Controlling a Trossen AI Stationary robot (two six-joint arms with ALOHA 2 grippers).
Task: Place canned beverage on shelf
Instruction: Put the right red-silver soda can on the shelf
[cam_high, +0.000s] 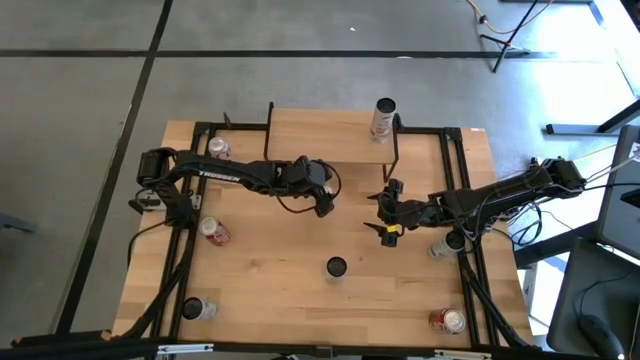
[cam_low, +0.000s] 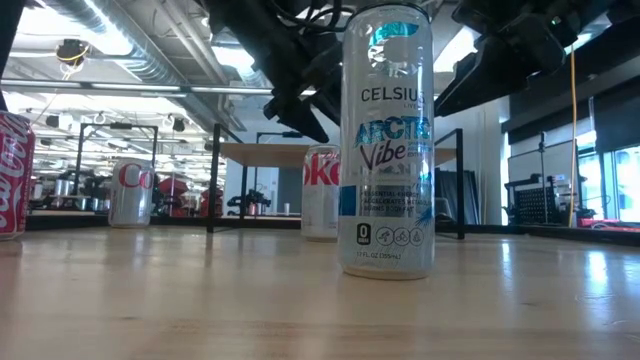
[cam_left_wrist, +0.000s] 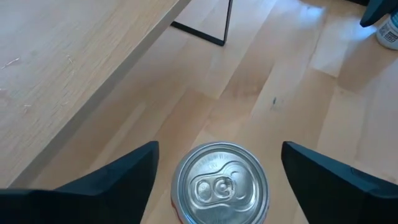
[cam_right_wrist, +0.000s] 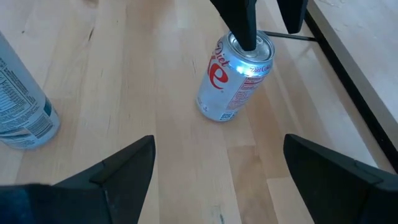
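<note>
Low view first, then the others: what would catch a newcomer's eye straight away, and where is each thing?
The tall Celsius can fills the middle of the low view, upright on the table close to that camera. The left gripper hangs open over an upright Diet Coke can beside the shelf, and the right gripper, open too, faces it.

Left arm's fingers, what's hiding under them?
An upright Diet Coke can on the table, between the open left fingers. From overhead, the arm covers it.
</note>
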